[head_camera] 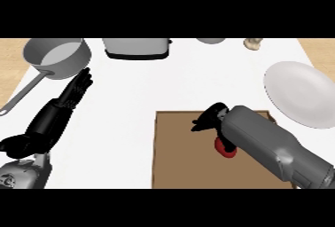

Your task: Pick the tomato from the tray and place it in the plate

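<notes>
under the right hand, a red tomato.

Bright, even, flat light across white bench, near blown out. No clear source. Almost no cast shadows. Soft sheen on plate and inside pan. Dark hand over brown tray loses detail. Edges soft, no distortion.
</notes>
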{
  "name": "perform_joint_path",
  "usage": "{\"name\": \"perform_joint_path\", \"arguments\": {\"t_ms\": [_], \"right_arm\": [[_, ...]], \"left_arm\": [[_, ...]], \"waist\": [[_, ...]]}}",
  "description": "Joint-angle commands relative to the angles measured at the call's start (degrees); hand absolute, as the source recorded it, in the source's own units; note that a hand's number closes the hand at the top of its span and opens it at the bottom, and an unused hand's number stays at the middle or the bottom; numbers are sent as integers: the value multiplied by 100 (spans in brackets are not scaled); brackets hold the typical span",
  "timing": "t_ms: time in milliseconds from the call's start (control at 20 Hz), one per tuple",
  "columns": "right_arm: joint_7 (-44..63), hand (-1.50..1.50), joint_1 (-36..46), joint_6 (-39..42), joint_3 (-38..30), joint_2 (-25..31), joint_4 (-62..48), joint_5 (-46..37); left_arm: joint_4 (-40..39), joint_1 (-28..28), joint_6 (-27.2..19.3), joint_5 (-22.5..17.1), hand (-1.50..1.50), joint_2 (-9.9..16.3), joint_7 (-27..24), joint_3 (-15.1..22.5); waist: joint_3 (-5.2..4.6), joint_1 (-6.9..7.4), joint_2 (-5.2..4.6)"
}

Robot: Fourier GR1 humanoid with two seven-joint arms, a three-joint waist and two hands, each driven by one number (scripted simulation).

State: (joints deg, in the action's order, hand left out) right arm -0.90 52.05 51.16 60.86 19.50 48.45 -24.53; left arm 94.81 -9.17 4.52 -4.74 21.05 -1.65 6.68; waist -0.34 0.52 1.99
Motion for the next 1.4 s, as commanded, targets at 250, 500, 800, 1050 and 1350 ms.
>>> {"name": "perform_joint_path", "arguments": {"t_ms": [250,500,800,1050,1350], "right_arm": [[2458,150,-739,-3682,-1602,30,-366,-248],[3770,150,-1041,-5498,-1631,-456,361,-953],[5315,150,-1469,-6350,-1349,-410,1959,-2018],[6614,150,-1752,-5886,-1417,-35,3850,-2568],[7011,150,-2387,-5659,-1913,728,4880,-3371]], "left_arm": [[-18,306,-61,-60,0,136,47,-258],[-23,227,-102,19,0,61,35,-189],[11,263,48,-80,0,100,-51,-263],[-34,327,100,-65,0,51,-151,-283],[112,47,148,25,0,-68,93,-120]], "waist": [[58,-594,30],[39,-509,-30],[26,-363,-67],[26,-289,-99],[32,-205,-157]]}}
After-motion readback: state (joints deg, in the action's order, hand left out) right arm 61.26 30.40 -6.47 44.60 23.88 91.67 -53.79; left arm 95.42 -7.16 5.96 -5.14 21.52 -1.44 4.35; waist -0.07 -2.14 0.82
